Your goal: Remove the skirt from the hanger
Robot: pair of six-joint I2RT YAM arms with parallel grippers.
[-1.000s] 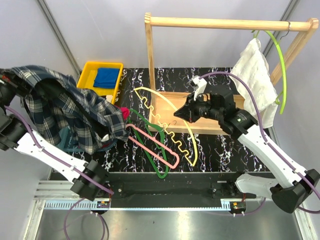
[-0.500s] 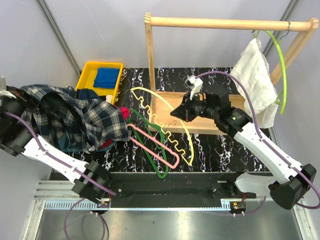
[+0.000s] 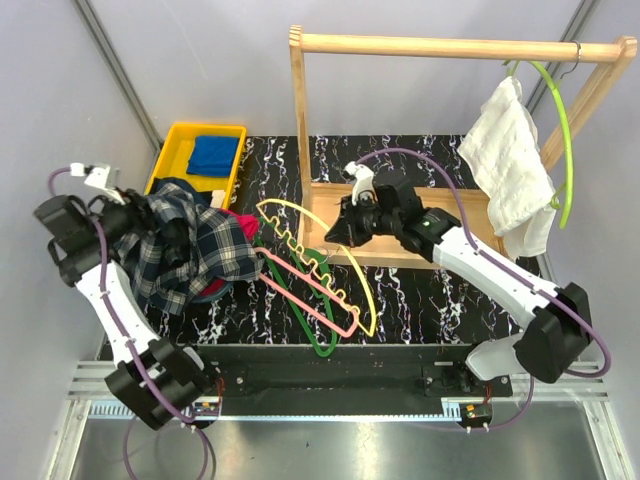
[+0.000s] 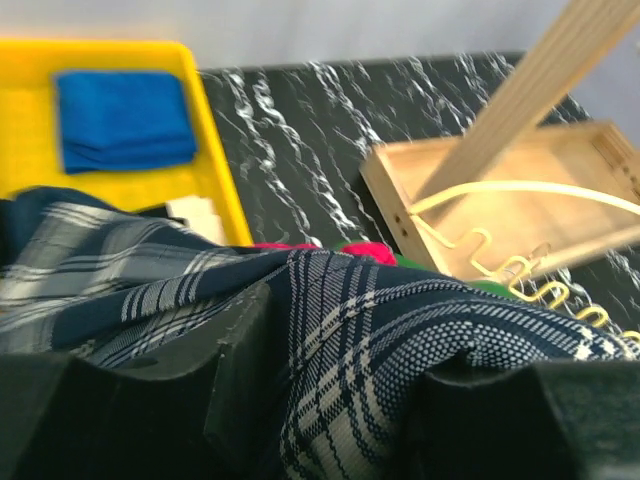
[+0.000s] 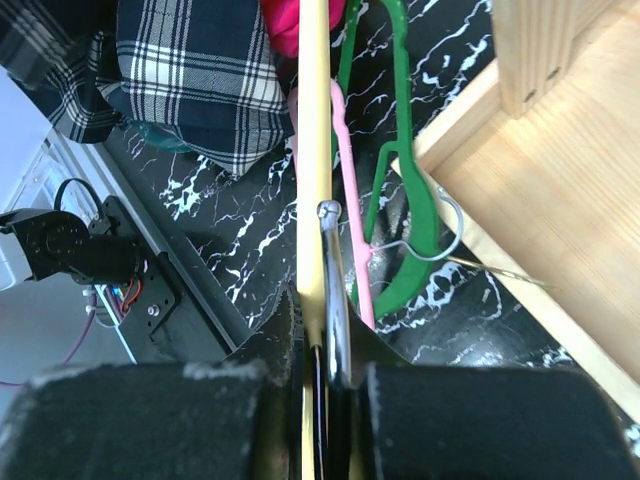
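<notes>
The navy plaid skirt (image 3: pixel 190 255) lies bunched on a pile of clothes at the table's left. It is apart from the pale yellow hanger (image 3: pixel 290 203). My left gripper (image 3: pixel 135 215) is opening on the skirt's cloth (image 4: pixel 380 330), which fills the gap between its fingers (image 4: pixel 240 350). My right gripper (image 3: pixel 340 228) is shut on the hanger's neck and metal hook (image 5: pixel 330 280). It holds the hanger tilted over the table, its yellow arm (image 5: pixel 313 120) running toward the skirt (image 5: pixel 200 70). The hanger's wavy bar shows in the left wrist view (image 4: pixel 540 290).
A pink hanger (image 3: pixel 310 300) and a green hanger (image 3: pixel 300 320) lie under the yellow one. A yellow bin (image 3: pixel 165 160) holds a blue cloth. A wooden rack (image 3: pixel 450 45) carries a white garment (image 3: pixel 515 160) on a light green hanger (image 3: pixel 565 130). Red cloth (image 3: pixel 243 225) is beside the skirt.
My left arm has swung in and brought the skirt down and right, bunching it onto the pile. My right gripper has carried the yellow hanger to the left.
</notes>
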